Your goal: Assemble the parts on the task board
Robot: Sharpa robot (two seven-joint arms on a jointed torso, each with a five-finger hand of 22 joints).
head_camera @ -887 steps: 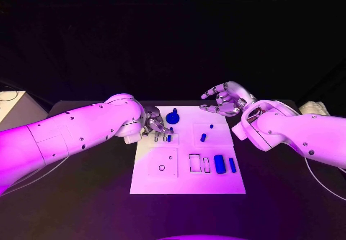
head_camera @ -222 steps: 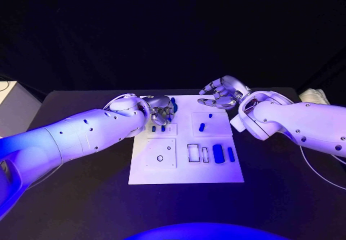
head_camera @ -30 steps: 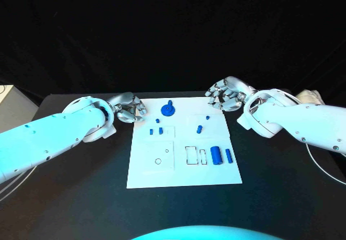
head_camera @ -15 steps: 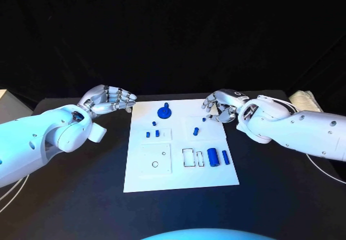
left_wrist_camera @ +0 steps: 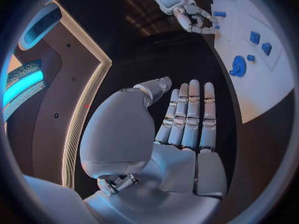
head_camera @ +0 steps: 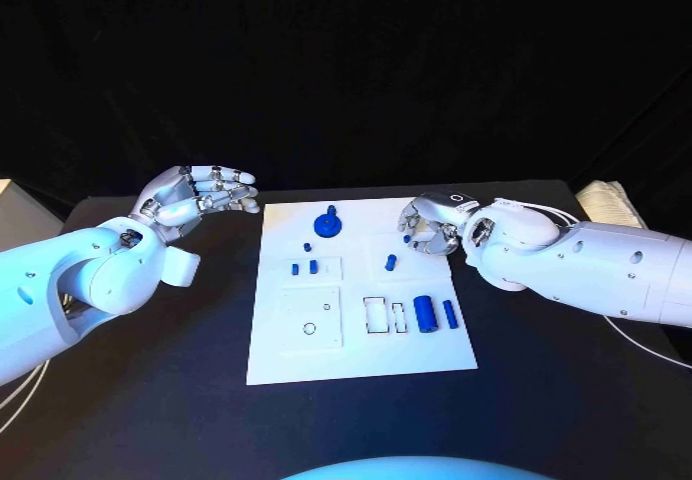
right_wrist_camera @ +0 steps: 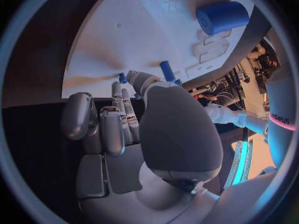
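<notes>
Right robot hand (head_camera: 433, 226) reaching for a small blue peg (head_camera: 407, 238)
Pinch it squarely, lift straight; right fingers curled, contents cannot be told; left robot hand (head_camera: 195, 198) open.

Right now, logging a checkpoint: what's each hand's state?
Left hand: open, holding nothing, off the task board.
Right hand: fingers curled; contents cannot be told.

I work in what looks like a robotics lab or demo studio. My black table (head_camera: 173, 400) sits before black drapes that close off the whole background, with coloured stage-like light over it. A white task board (head_camera: 361, 355) with cut-out slots lies before me. Past my wrists I glimpse lit panels (left_wrist_camera: 25, 84) and cabling (right_wrist_camera: 215, 89).
</notes>
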